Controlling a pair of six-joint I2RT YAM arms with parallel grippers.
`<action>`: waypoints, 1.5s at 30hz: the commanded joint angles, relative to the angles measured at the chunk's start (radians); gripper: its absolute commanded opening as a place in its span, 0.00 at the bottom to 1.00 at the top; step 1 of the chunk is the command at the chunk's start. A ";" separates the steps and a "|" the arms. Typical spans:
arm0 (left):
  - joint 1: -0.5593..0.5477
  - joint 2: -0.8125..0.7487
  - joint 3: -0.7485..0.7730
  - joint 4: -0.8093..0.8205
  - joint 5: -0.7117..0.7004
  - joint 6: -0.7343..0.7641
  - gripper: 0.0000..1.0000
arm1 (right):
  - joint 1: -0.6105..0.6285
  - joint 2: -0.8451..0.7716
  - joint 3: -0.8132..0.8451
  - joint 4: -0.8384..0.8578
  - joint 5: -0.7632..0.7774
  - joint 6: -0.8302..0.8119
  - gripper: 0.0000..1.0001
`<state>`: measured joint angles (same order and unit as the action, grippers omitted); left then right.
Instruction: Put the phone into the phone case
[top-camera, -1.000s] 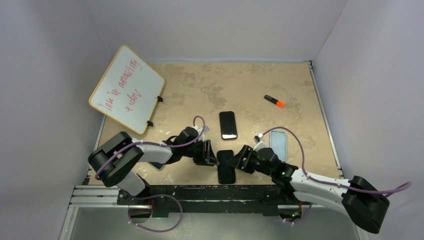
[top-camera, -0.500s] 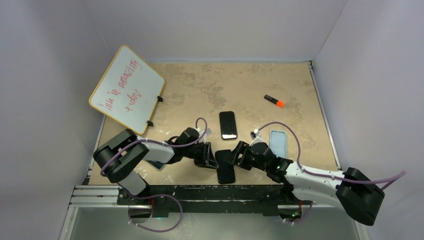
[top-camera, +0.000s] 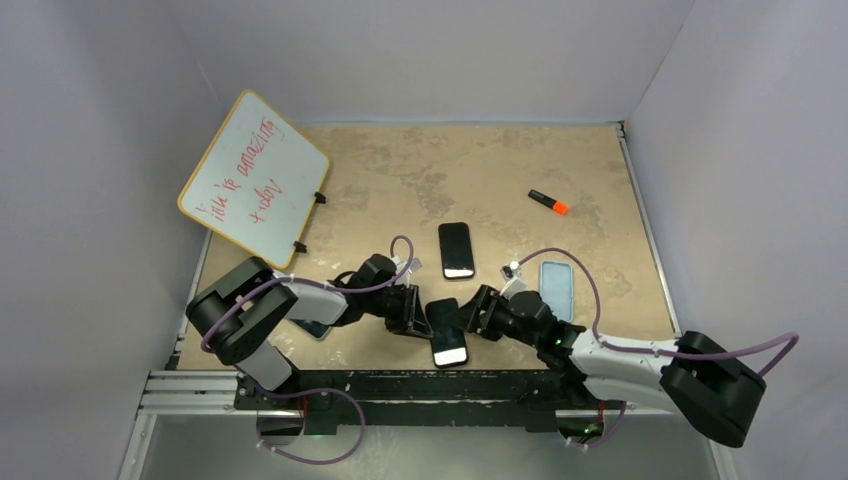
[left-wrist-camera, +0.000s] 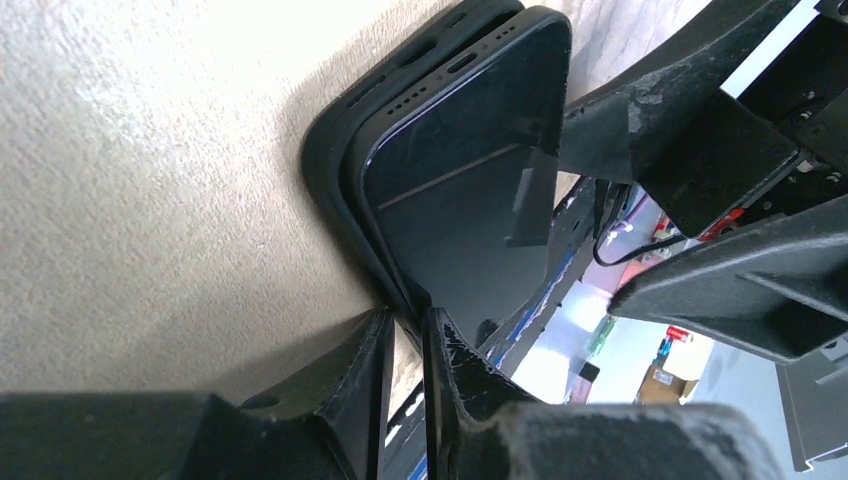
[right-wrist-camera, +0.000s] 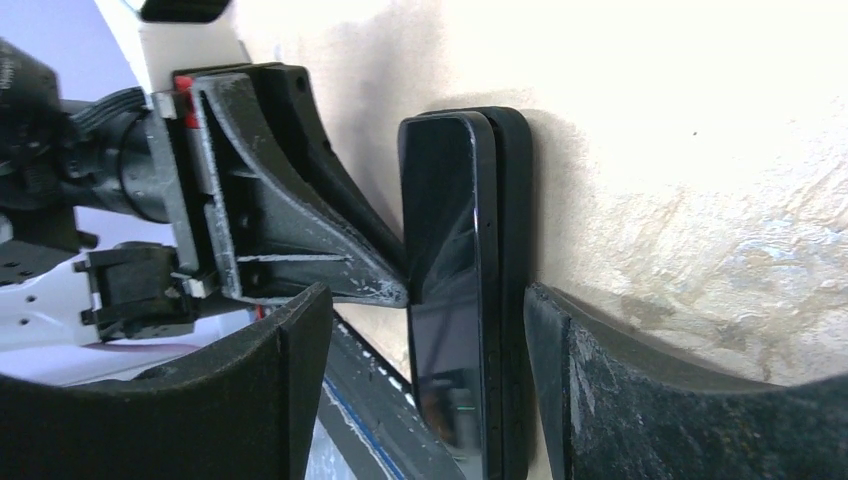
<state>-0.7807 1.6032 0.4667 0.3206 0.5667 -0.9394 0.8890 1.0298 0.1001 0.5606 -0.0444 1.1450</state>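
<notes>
Since phone (left-wrist-camera: 470, 170) turned slightly atop black case (left-wrist-camera: 325, 170), left claw (left-wrist-camera: 408, 325) narrowed, pinching its edge; right claw (right-wrist-camera: 425, 300) open, straddling.

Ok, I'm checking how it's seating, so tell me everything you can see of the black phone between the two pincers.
The black smartphone is a slim, glossy slab with rounded corners, dark screen up, speaker holes and a port at one end. It sits on a matte black case on the tan tabletop, not fully seated. The left pincer brackets its left edge, and the open right pincer straddles it.
</notes>
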 joint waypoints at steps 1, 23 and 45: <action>0.008 -0.004 0.006 -0.107 -0.074 0.101 0.22 | 0.014 -0.057 -0.012 0.258 -0.131 0.064 0.69; 0.007 -0.010 0.044 -0.211 -0.109 0.141 0.25 | 0.014 0.062 0.034 0.270 -0.179 0.062 0.67; 0.008 0.004 0.046 -0.192 -0.093 0.129 0.26 | 0.014 0.038 0.105 0.005 -0.100 -0.092 0.00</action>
<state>-0.7727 1.5799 0.5201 0.1558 0.5774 -0.8452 0.8902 1.0851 0.1337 0.5812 -0.1223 1.0870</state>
